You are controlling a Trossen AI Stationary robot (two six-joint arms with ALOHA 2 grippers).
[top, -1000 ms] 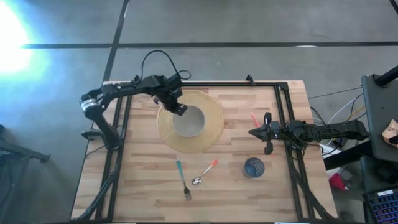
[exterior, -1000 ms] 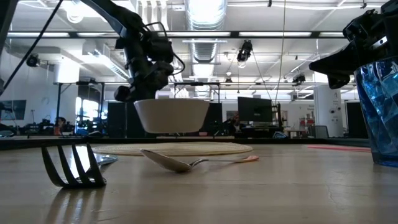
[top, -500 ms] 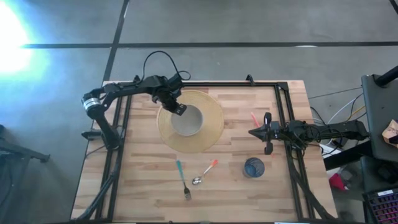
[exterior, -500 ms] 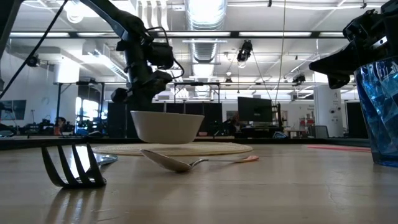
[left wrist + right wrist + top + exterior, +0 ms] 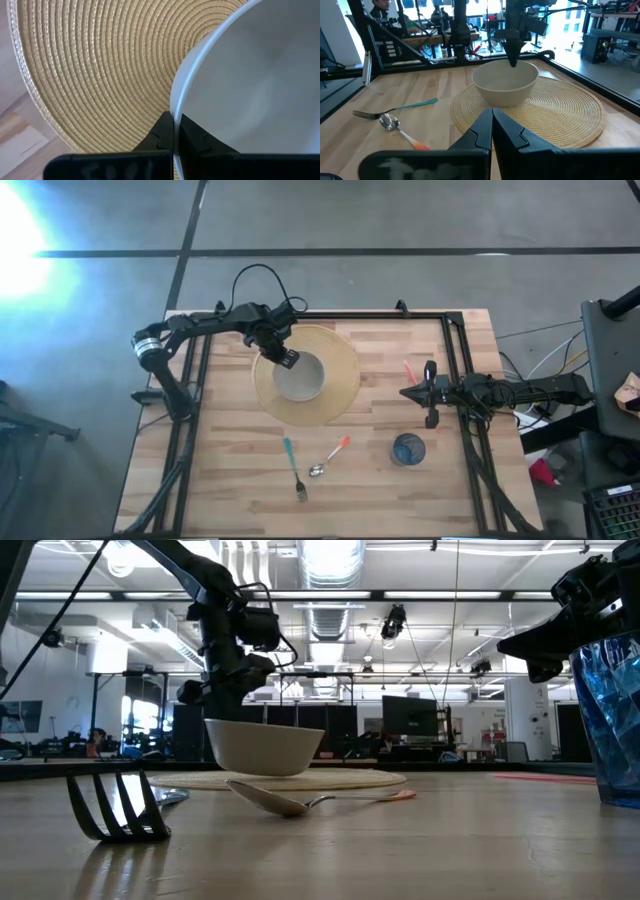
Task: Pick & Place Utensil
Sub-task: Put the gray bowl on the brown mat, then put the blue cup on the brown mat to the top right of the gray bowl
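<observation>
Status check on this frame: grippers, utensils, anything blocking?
Left gripper shut on white bowl rim, over woven mat. Right gripper shut, idle at right side. Fork and spoon untouched near front edge. Nothing blocking them.

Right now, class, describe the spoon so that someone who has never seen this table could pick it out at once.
Start at the round woven placemat with the white bowl on it. On the bare wood just in front of the mat lie two utensils, apart. The spoon has a shiny rounded bowl and an orange-pink handle tip; the fork beside it has tines and a teal handle.
</observation>
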